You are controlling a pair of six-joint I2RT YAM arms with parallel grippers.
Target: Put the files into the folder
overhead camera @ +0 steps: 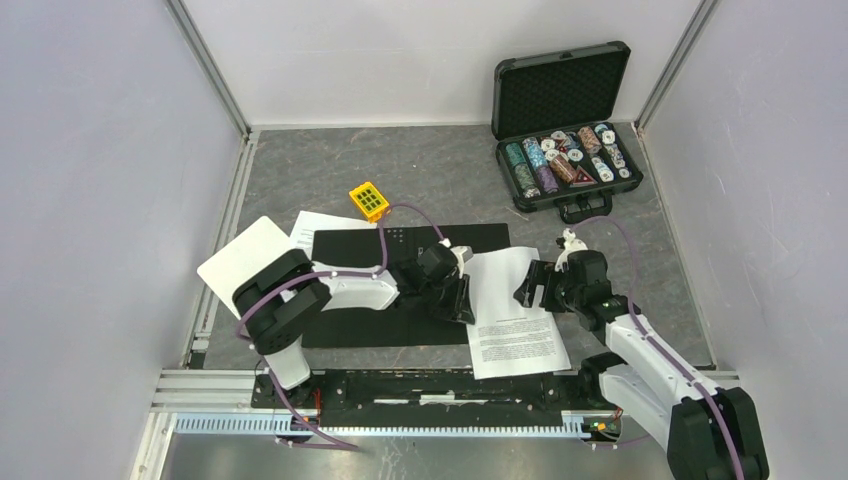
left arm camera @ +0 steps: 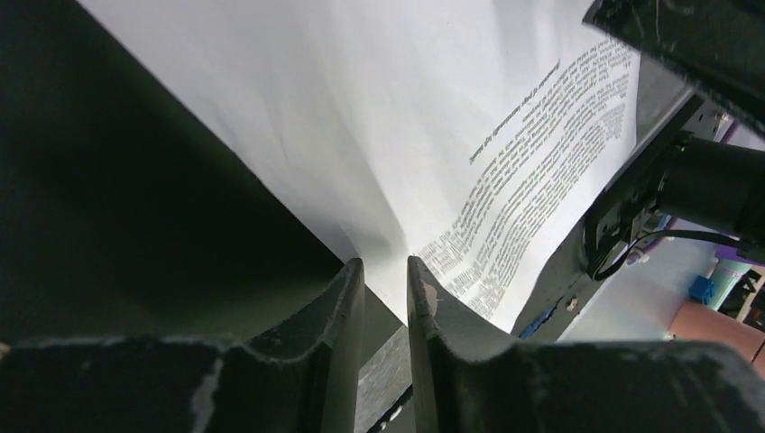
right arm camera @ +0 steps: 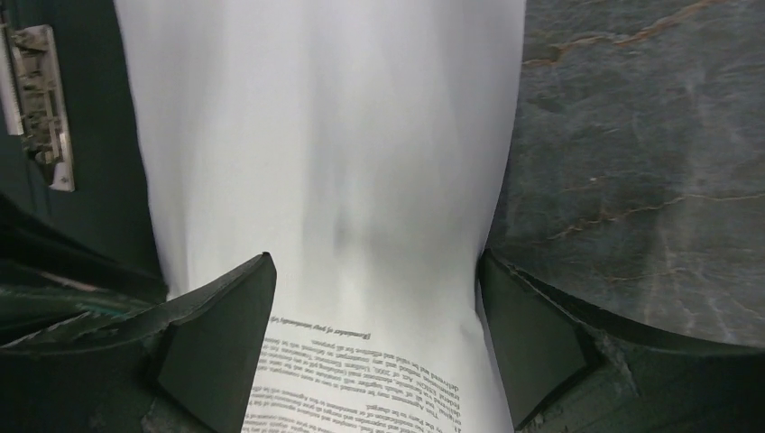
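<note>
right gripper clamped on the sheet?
No, the right gripper has its jaws wide apart, one on each side of the printed sheet's right edge.

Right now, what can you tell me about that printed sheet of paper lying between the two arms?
A thin white paper sheet, densely printed in black on its near half; the far half looks blank. It is bowed upward rather than flat, its left edge over the open black folder, the rest on the grey table. The left fingers stand narrowly about its puckered left edge; the wide-open right fingers straddle its right edge.
</note>
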